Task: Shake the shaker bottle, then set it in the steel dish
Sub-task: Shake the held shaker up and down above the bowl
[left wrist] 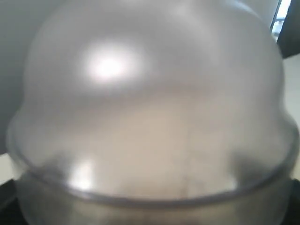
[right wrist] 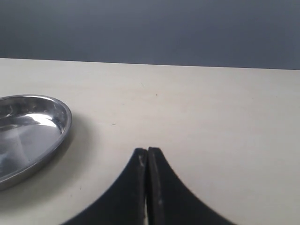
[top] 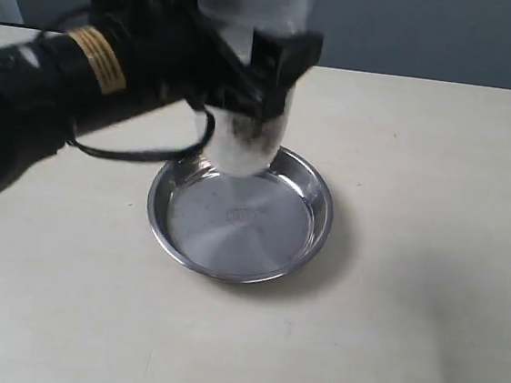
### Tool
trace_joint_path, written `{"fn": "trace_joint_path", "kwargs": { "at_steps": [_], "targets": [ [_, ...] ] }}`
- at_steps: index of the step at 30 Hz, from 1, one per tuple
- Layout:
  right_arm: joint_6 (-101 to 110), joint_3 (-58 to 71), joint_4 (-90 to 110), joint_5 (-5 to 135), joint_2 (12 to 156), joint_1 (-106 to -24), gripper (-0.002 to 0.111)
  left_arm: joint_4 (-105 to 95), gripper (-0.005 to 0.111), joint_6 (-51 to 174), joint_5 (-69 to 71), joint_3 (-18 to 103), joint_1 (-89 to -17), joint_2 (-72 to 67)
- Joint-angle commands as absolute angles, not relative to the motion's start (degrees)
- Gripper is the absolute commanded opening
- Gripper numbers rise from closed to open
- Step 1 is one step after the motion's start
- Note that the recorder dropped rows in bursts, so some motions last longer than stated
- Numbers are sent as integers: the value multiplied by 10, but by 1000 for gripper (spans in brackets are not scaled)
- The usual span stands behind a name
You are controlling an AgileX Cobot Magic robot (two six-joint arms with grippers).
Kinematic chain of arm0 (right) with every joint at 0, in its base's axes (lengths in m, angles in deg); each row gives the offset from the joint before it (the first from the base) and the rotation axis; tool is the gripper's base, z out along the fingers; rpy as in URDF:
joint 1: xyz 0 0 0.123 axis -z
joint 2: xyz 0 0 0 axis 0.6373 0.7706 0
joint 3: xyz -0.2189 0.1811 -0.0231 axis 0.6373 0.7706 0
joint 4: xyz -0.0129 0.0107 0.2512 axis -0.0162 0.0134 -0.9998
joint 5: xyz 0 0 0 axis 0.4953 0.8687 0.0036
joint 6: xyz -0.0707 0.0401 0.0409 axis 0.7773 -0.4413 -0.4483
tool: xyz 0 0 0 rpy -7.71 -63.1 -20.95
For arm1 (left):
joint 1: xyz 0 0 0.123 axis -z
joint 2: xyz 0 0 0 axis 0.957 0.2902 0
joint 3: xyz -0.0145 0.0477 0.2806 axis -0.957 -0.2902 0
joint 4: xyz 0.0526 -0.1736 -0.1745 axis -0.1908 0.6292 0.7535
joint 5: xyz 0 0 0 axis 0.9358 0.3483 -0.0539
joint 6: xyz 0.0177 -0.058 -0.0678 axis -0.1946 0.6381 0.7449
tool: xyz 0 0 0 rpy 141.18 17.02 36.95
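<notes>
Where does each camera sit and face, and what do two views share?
Exterior: above, off the arms, looking down on steel dish and shaker bottle; left arm shows, jaws gripping the bottle.
Left wrist: pressed close to the bottle's frosted dome; no robot part clear.
Right wrist: low over the table, facing a grey wall; shut jaws show.
Shared: exterior and right wrist see the dish.

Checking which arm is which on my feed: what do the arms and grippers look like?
Left arm: black, cylindrical, with a yellow striped band and a thin black cable. Left gripper: black, blocky. Right gripper: black, curved, tapering.
</notes>
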State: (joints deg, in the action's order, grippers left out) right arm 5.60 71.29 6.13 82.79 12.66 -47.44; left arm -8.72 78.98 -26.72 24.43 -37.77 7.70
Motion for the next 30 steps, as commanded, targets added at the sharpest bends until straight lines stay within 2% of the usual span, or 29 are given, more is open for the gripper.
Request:
{"fn": "trace_joint_path", "kwargs": {
  "at_steps": [1, 3, 5, 6, 9, 10, 11, 14, 15, 20, 23, 25, 29, 30],
  "targets": [
    [56, 714, 62, 820, 124, -476, -1, -151, 0, 793, -370, 277, -363, 20],
    [56, 714, 62, 820, 124, -476, -1, -82, 0, 746, -276, 259, -369, 45],
    [56, 714, 62, 820, 124, -476, -1, 22, 0, 742, -271, 206, -388, 108],
    [56, 714, 62, 820, 124, -476, -1, 34, 0, 777, -302, 191, -388, 118],
    [56, 714, 62, 820, 124, -476, -1, -145, 0, 885, -580, 176, -386, 74],
    [56, 714, 62, 820, 124, -476, -1, -156, 0, 865, -622, 185, -387, 51],
    [56, 714, 62, 820, 124, -476, -1, -129, 0, 841, -591, 191, -387, 35],
    [56, 714, 62, 820, 124, -476, -1, -19, 0, 761, -348, 181, -387, 56],
    [56, 714, 62, 820, 124, -476, -1, -25, 0, 758, -332, 169, -387, 76],
    [56, 714, 62, 820, 124, -476, -1, -129, 0, 801, -485, 177, -376, 8],
    [56, 714, 62, 820, 124, -476, -1, -37, 0, 730, -363, 171, -376, 31],
    [56, 714, 62, 820, 124, -476, -1, -3, 0, 711, -344, 156, -377, 79],
    [56, 714, 62, 820, 124, -476, -1, -105, 0, 748, -515, 187, -364, 14],
    [56, 714, 62, 820, 124, -476, -1, -106, 0, 746, -500, 202, -364, -2]
  ]
}}
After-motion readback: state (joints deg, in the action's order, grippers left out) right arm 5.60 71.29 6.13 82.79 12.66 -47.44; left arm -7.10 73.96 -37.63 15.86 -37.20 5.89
